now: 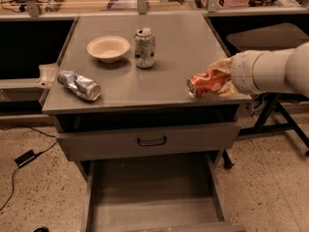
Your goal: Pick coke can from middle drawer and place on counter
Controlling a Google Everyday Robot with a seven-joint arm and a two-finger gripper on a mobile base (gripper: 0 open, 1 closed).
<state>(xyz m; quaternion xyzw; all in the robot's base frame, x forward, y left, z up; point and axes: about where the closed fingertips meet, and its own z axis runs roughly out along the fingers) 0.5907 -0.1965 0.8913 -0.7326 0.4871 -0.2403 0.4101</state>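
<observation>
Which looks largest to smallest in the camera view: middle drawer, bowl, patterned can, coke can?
Largest first:
middle drawer
bowl
patterned can and coke can: alike; the gripper at the counter's right edge partly hides the coke can

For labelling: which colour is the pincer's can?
Red-orange coke can in pincer, at counter's right edge; camera view.

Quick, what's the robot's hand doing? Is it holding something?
Gripper: closed, holding the coke can on its side at the counter's right edge.

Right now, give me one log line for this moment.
hand: at right front edge of counter, shut on coke can | can: on its side | middle drawer: open | release: not yet done
</observation>
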